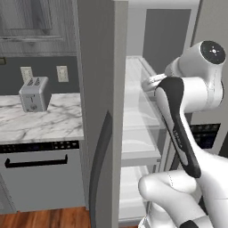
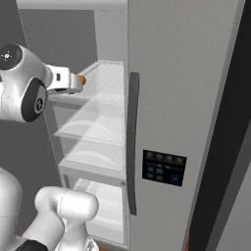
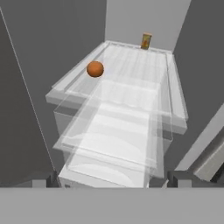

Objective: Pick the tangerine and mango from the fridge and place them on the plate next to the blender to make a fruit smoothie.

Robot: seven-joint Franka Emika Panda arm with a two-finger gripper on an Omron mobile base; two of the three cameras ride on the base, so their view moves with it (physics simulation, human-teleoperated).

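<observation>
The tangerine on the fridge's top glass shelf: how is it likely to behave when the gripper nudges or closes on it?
The tangerine looks like a plain round ball, so a sideways nudge would probably send it rolling. It sits on a smooth clear glass shelf that likely offers little grip. It lies near the shelf's side edge, so a push that way might be stopped by the fridge wall.

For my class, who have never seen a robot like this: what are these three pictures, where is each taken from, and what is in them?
A white robot arm stands at an open fridge in a simulated kitchen. Two pictures come from cameras behind the arm, left and right. The third looks along the gripper, which seems open and holds nothing. On a glass shelf lies an orange tangerine, with a small jar at the back. The left camera also shows a toaster on a marble counter.
</observation>
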